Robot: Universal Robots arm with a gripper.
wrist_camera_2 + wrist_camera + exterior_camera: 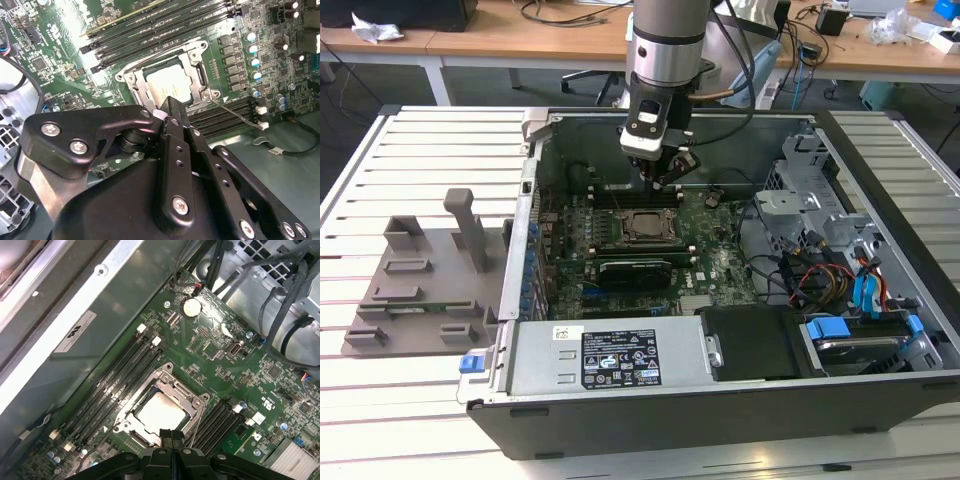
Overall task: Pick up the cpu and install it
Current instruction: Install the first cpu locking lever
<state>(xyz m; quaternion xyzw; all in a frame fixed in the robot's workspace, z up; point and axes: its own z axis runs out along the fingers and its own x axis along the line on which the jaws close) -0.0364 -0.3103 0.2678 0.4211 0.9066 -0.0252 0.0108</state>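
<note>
The cpu (161, 410) lies flat inside the metal socket frame (196, 399) on the green motherboard, its silver top plate (167, 82) facing up. In the exterior view the cpu (642, 226) sits in the middle of the open computer case. My gripper (666, 176) hangs a little above the board, just behind the socket. In both wrist views its black fingers (170, 440) are pressed together with nothing between them, and the fingertips (166, 111) hover over the socket's edge, apart from the chip.
Memory slots (117, 385) flank the socket on both sides. A grey holder tray (420, 290) stands on the slatted table at the exterior view's left. Cables and a drive cage (820, 230) crowd the case's right side, and the power supply (610, 355) lies along its front.
</note>
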